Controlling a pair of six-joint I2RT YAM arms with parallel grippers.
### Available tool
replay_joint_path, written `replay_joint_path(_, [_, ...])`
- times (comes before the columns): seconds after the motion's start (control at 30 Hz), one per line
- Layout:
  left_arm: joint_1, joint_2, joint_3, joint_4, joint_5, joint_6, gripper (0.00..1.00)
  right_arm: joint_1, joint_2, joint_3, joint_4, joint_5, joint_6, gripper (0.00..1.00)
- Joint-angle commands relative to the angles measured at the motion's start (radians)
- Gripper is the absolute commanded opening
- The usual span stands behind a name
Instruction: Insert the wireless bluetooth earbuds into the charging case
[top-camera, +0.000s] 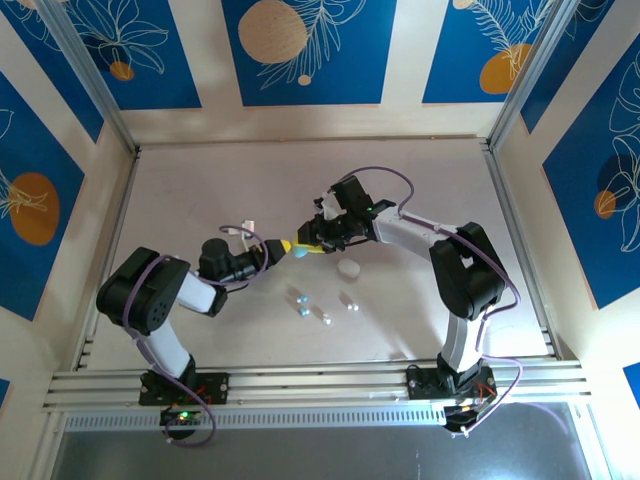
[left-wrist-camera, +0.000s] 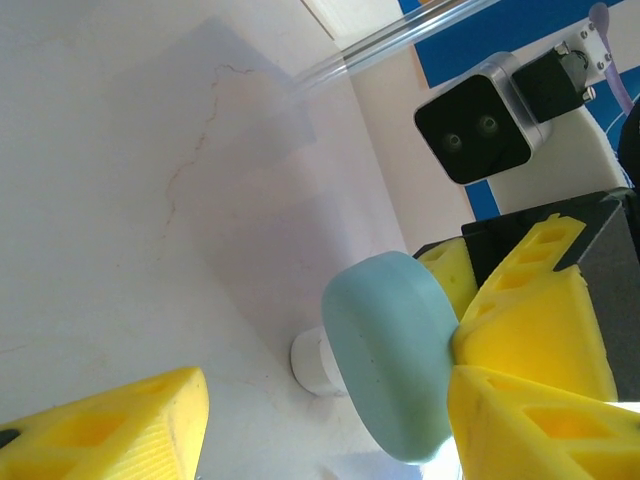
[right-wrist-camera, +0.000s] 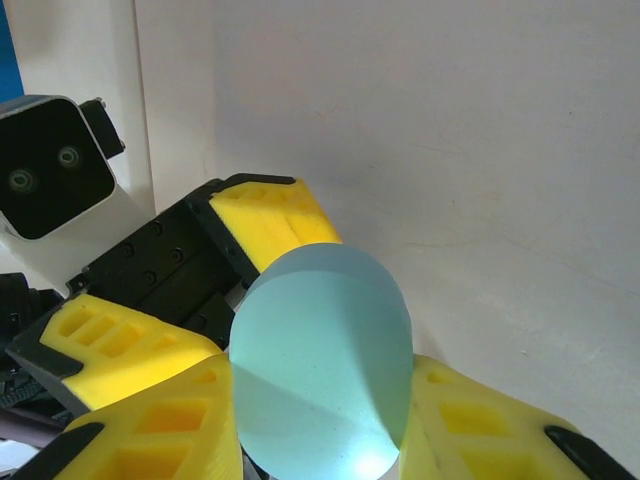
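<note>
Earbuds (top-camera: 304, 311), tiny and glossy, lie loose on the pale bench (top-camera: 190, 190).
Right tool (top-camera: 312, 243) squeezes a pale blue oval case (right-wrist-camera: 320, 360). Left tool (top-camera: 280, 247) is partly open just beside it. A round white case (top-camera: 348, 268) sits near the buds.

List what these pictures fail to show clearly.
Top view: earbuds too small to tell colours or shapes.
Right wrist view: pale blue case lower edge cut off by the frame's bottom.
Left wrist view: white case mostly hidden behind the pale blue case.

Bright, even light; glare on case (right-wrist-camera: 320, 370)
</note>
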Motion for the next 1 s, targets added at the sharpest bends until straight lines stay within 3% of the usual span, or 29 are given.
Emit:
replay_joint_path(0.0, [-0.016,0.008,0.022,0.046,0.031,0.004,0.64,-0.006,-0.033,-0.005,0.009,-0.046,0.018,0.34])
replay_joint_path(0.3, [-0.029,-0.005,0.031,-0.020,0.013,0.039,0.63,-0.011,-0.043,-0.019,0.048,-0.082,0.049,0.34])
replay_joint_path(0.77, [-0.029,-0.069,0.054,-0.293,-0.080,0.146,0.63,-0.042,-0.116,-0.070,0.078,-0.117,0.070,0.33])
replay_joint_path(0.97, [-0.028,-0.166,0.049,-0.399,-0.125,0.206,0.63,-0.064,-0.131,-0.104,0.063,-0.099,0.055,0.33])
